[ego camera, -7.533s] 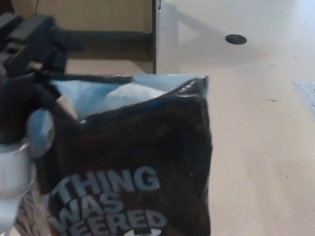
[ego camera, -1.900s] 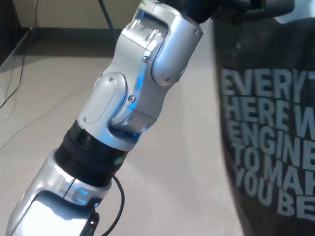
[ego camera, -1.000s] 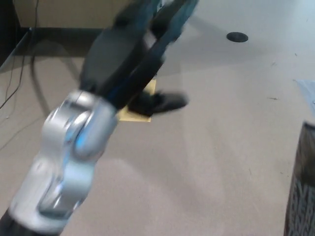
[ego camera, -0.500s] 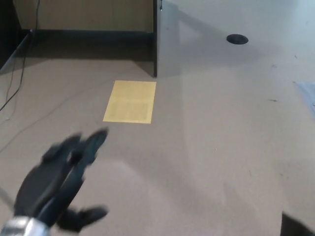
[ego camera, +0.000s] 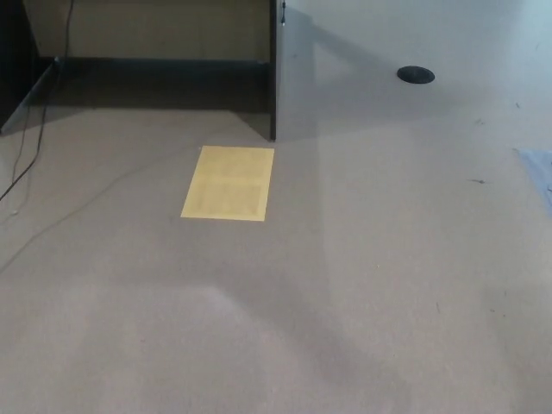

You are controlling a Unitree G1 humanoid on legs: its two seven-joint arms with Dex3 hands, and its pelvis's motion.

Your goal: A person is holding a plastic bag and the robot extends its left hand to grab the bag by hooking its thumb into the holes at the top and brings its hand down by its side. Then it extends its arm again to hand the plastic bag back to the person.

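Neither my hands nor the bag show, only floor and a yellow sheet, so any slip would go unseen.

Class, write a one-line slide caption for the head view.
Bare floor with a yellow sheet, a dark round disc and a cable; no robot hand or bag visible.

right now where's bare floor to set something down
Bare floor fills the near half, below the yellow sheet. More lies right of it, between the dark panel edge, the round floor cap and the pale blue patch. The far left is tighter, with a cable by the wall.
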